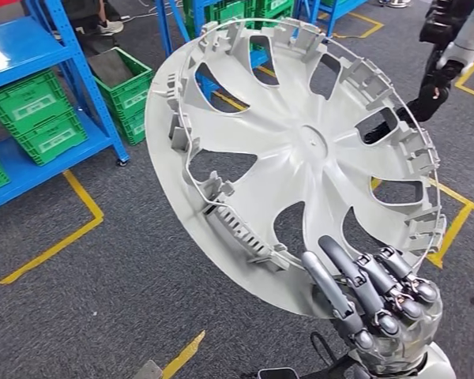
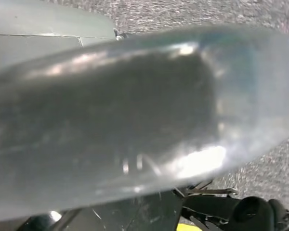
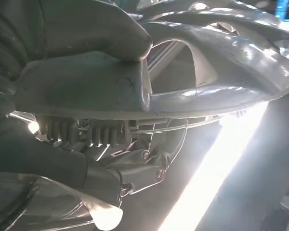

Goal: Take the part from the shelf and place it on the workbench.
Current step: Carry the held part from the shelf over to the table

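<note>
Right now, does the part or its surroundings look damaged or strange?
No damage stands out. The white wheel cover is held tilted above the carpet, its ribbed back side toward the head camera, gripped at its lower rim by the right hand. Its spokes and clips look whole.

We are in a warehouse or factory floor: blue steel shelving racks (image 1: 73, 71) hold green slatted plastic crates (image 1: 35, 118), and yellow tape lines (image 1: 73, 225) mark out bays on the grey carpeted floor (image 1: 103, 300).
</note>
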### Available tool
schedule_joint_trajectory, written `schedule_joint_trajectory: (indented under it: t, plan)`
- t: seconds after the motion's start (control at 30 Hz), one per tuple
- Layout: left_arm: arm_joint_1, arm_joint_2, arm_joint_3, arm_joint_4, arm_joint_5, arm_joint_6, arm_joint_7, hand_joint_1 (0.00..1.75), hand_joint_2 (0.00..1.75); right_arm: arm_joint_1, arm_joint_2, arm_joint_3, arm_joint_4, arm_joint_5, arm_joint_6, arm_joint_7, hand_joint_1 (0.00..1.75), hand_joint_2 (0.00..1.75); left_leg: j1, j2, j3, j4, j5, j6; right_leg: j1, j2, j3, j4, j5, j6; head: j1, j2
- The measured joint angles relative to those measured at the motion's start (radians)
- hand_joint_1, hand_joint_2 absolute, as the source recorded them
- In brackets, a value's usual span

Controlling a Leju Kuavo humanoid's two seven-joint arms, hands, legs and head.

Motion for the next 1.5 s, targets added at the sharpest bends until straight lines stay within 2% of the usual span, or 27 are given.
schedule_joint_trajectory:
  t: [0.1, 0.17, 0.23, 0.3, 0.37, 0.43, 0.47, 0.5, 0.53, 0.6, 0.67, 0.7, 0.73, 0.77, 0.83, 0.9, 0.97, 1.0, 1.03, 1.13, 1.17, 1.23, 1.27, 1.33, 1.4, 1.47, 1.5]
  plan:
    - [-0.004, -0.002, 0.000, 0.000, 0.000, 0.000, 0.000, 0.00, 0.00, 0.002, 0.000, -0.005, -0.002, 0.000, 0.000, -0.004, 1.75, 1.75, -0.004, 0.032, -0.001, 0.012, -0.007, -0.011, 0.004, -0.047, 0.123, -0.195, 0.061, -0.007, -0.001, 0.000]
    - [-0.007, -0.001, 0.000, 0.000, 0.000, -0.001, 0.000, 0.00, 0.00, 0.005, 0.000, -0.008, -0.005, 0.000, 0.000, -0.010, 1.75, 1.75, -0.008, 0.047, -0.002, 0.019, -0.010, -0.021, 0.009, -0.058, 0.149, -0.238, 0.063, -0.019, -0.003, 0.000]
    - [-0.009, 0.000, 0.000, 0.000, 0.000, -0.004, 0.000, 0.00, 0.00, 0.011, 0.001, -0.013, -0.008, 0.000, 0.000, -0.018, 1.75, 1.75, -0.007, 0.060, -0.002, 0.021, -0.011, -0.029, 0.009, -0.037, 0.146, -0.237, 0.070, -0.030, -0.004, 0.000]
    - [-0.013, 0.001, 0.000, 0.000, -0.001, -0.007, 0.000, 0.00, 0.00, 0.016, 0.002, -0.019, -0.013, 0.000, 0.000, -0.027, 1.75, 1.75, -0.002, 0.024, -0.013, 0.051, -0.039, -0.041, 0.004, -0.018, 0.141, -0.238, 0.077, -0.042, -0.006, 0.000]
    - [-0.012, 0.001, 0.000, 0.000, -0.001, -0.011, -0.001, 0.00, 0.00, 0.017, 0.007, -0.024, -0.015, 0.000, 0.000, -0.036, 1.75, 1.75, 0.003, -0.034, -0.056, 0.159, -0.108, -0.050, 0.001, 0.002, 0.136, -0.239, 0.083, -0.051, -0.008, 0.000]
    - [-0.009, 0.002, 0.000, 0.000, -0.003, -0.017, -0.001, 0.00, 0.00, 0.021, 0.011, -0.029, -0.016, 0.000, 0.000, -0.044, 1.75, 1.75, 0.004, -0.052, -0.115, 0.297, -0.168, -0.052, 0.002, 0.026, 0.131, -0.239, 0.086, -0.054, -0.008, 0.000]
    - [-0.008, 0.002, 0.000, 0.000, -0.004, -0.020, -0.001, 0.00, 0.00, 0.024, 0.012, -0.032, -0.016, 0.000, 0.000, -0.048, 1.75, 1.75, 0.004, -0.054, -0.128, 0.329, -0.171, -0.051, 0.002, 0.040, 0.130, -0.239, 0.088, -0.054, -0.008, 0.000]
    - [-0.008, 0.002, 0.000, 0.000, -0.005, -0.021, -0.001, 0.00, 0.00, 0.027, 0.014, -0.034, -0.016, 0.000, 0.000, -0.052, 1.75, 1.75, 0.004, -0.056, -0.125, 0.323, -0.153, -0.048, 0.003, 0.054, 0.129, -0.239, 0.090, -0.053, -0.008, 0.000]
    - [-0.008, 0.002, 0.000, 0.000, -0.006, -0.022, -0.001, 0.00, 0.00, 0.029, 0.016, -0.036, -0.016, 0.000, 0.000, -0.054, 1.75, 1.75, 0.004, -0.060, -0.101, 0.272, -0.118, -0.044, 0.003, 0.068, 0.129, -0.238, 0.091, -0.052, -0.008, 0.000]
    - [-0.011, 0.004, 0.000, 0.000, -0.008, -0.022, -0.001, 0.00, 0.00, 0.032, 0.018, -0.039, -0.017, 0.000, 0.000, -0.058, 1.75, 1.75, 0.004, -0.107, -0.033, 0.123, -0.043, -0.028, 0.003, 0.094, 0.127, -0.238, 0.095, -0.048, -0.007, 0.000]
    - [-0.012, 0.007, 0.000, 0.000, -0.008, -0.022, -0.001, 0.00, 0.00, 0.032, 0.019, -0.042, -0.019, 0.000, 0.000, -0.060, 1.75, 1.75, 0.003, -0.151, 0.004, 0.032, -0.019, -0.017, -0.001, 0.117, 0.117, -0.236, 0.101, -0.038, -0.008, 0.000]
    - [-0.012, 0.007, 0.000, 0.000, -0.009, -0.022, -0.001, 0.00, 0.00, 0.033, 0.020, -0.043, -0.020, 0.000, 0.000, -0.062, 1.75, 1.75, 0.002, -0.155, 0.007, 0.022, -0.022, -0.015, -0.003, 0.128, 0.111, -0.237, 0.105, -0.032, -0.008, 0.000]
    - [-0.013, 0.006, 0.000, 0.000, -0.010, -0.022, -0.001, 0.00, 0.00, 0.035, 0.021, -0.045, -0.021, 0.000, 0.000, -0.062, 1.75, 1.75, 0.002, -0.143, 0.008, 0.015, -0.021, -0.014, -0.006, 0.140, 0.104, -0.239, 0.109, -0.023, -0.009, 0.000]
    - [-0.014, 0.006, 0.000, 0.000, -0.010, -0.023, 0.000, 0.00, 0.00, 0.039, 0.022, -0.047, -0.023, 0.001, 0.000, -0.063, 1.75, 1.75, 0.003, -0.130, 0.009, 0.010, -0.017, -0.013, -0.006, 0.137, 0.097, -0.237, 0.110, -0.017, -0.008, 0.000]
    - [-0.017, 0.005, 0.000, 0.000, -0.011, -0.023, 0.000, 0.00, 0.00, 0.043, 0.024, -0.053, -0.026, 0.000, 0.000, -0.063, 1.75, 1.75, 0.007, -0.100, 0.010, -0.003, -0.007, -0.006, -0.001, 0.089, 0.066, -0.188, 0.080, -0.011, -0.004, 0.000]
    - [-0.013, 0.004, 0.000, 0.000, -0.012, -0.024, 0.007, 0.00, 0.00, 0.044, 0.025, -0.059, -0.028, 0.000, 0.000, -0.066, 1.75, 1.75, 0.006, -0.069, 0.009, -0.006, -0.005, -0.001, 0.001, 0.029, 0.007, -0.063, 0.012, -0.008, 0.000, 0.000]
    - [-0.005, 0.005, 0.001, 0.000, -0.012, -0.024, 0.018, 0.00, 0.00, 0.049, 0.025, -0.064, -0.029, 0.000, 0.000, -0.072, 1.75, 1.75, 0.004, -0.036, 0.007, -0.005, -0.005, -0.001, 0.000, 0.010, -0.038, 0.042, -0.026, -0.002, 0.000, 0.000]
    - [-0.003, 0.005, 0.001, 0.000, -0.012, -0.023, 0.024, 0.00, 0.00, 0.053, 0.026, -0.069, -0.031, 0.000, 0.000, -0.075, 1.75, 1.75, 0.004, -0.021, 0.006, -0.004, -0.006, -0.002, -0.001, 0.005, -0.037, 0.048, -0.021, 0.001, 0.000, 0.000]
    - [-0.002, 0.006, 0.002, 0.000, -0.012, -0.023, 0.028, 0.00, 0.00, 0.058, 0.028, -0.074, -0.034, 0.000, 0.000, -0.078, 1.75, 1.75, 0.004, -0.007, 0.006, -0.003, -0.007, -0.004, -0.001, -0.001, -0.011, 0.009, 0.002, 0.001, 0.000, 0.000]
    - [-0.005, 0.010, 0.005, 0.000, -0.014, -0.020, 0.048, 0.00, 0.00, 0.072, 0.039, -0.094, -0.048, 0.000, 0.000, -0.091, 1.75, 1.75, 0.000, 0.024, 0.006, 0.008, -0.016, -0.018, 0.003, -0.045, 0.113, -0.194, 0.069, -0.006, 0.000, 0.000]
    - [-0.005, 0.014, 0.006, 0.000, -0.017, -0.018, 0.062, 0.00, 0.00, 0.078, 0.043, -0.101, -0.054, 0.000, 0.000, -0.096, 1.75, 1.75, -0.003, 0.031, 0.006, 0.011, -0.019, -0.024, 0.006, -0.054, 0.132, -0.227, 0.074, -0.013, -0.001, 0.000]
    - [-0.006, 0.021, 0.006, 0.000, -0.026, -0.016, 0.112, 0.00, 0.00, 0.095, 0.054, -0.119, -0.067, 0.000, 0.000, -0.105, 1.75, 1.75, -0.005, 0.045, 0.008, 0.014, -0.019, -0.032, 0.008, -0.040, 0.134, -0.234, 0.074, -0.027, -0.002, 0.000]
    - [-0.006, 0.024, 0.006, 0.000, -0.031, -0.017, 0.139, 0.00, 0.00, 0.104, 0.059, -0.127, -0.074, 0.000, 0.000, -0.108, 1.75, 1.75, -0.003, 0.048, 0.009, 0.015, -0.022, -0.036, 0.007, -0.032, 0.132, -0.234, 0.076, -0.033, -0.002, 0.000]
    - [-0.007, 0.031, 0.006, 0.001, -0.040, -0.021, 0.184, 0.00, 0.00, 0.117, 0.069, -0.141, -0.085, 0.000, 0.000, -0.112, 1.75, 1.75, 0.001, 0.013, -0.003, 0.052, -0.054, -0.046, 0.004, -0.014, 0.131, -0.236, 0.080, -0.044, -0.005, 0.000]
    - [-0.005, 0.039, 0.006, 0.005, -0.046, -0.033, 0.227, 0.00, 0.00, 0.123, 0.076, -0.148, -0.090, 0.000, 0.000, -0.113, 1.75, 1.75, 0.004, -0.038, -0.049, 0.165, -0.121, -0.051, 0.003, 0.006, 0.128, -0.237, 0.084, -0.053, -0.008, 0.000]
    - [0.000, 0.044, 0.006, 0.012, -0.051, -0.066, 0.306, 0.00, 0.00, 0.128, 0.081, -0.152, -0.092, 0.000, 0.000, -0.111, 1.75, 1.75, 0.004, -0.052, -0.103, 0.287, -0.170, -0.050, 0.006, 0.030, 0.125, -0.237, 0.086, -0.057, -0.008, 0.000]
    - [0.003, 0.046, 0.006, 0.015, -0.052, -0.091, 0.358, 0.00, 0.00, 0.130, 0.082, -0.154, -0.092, 0.000, 0.000, -0.108, 1.75, 1.75, 0.004, -0.054, -0.114, 0.309, -0.168, -0.048, 0.007, 0.043, 0.124, -0.236, 0.087, -0.059, -0.008, 0.000]
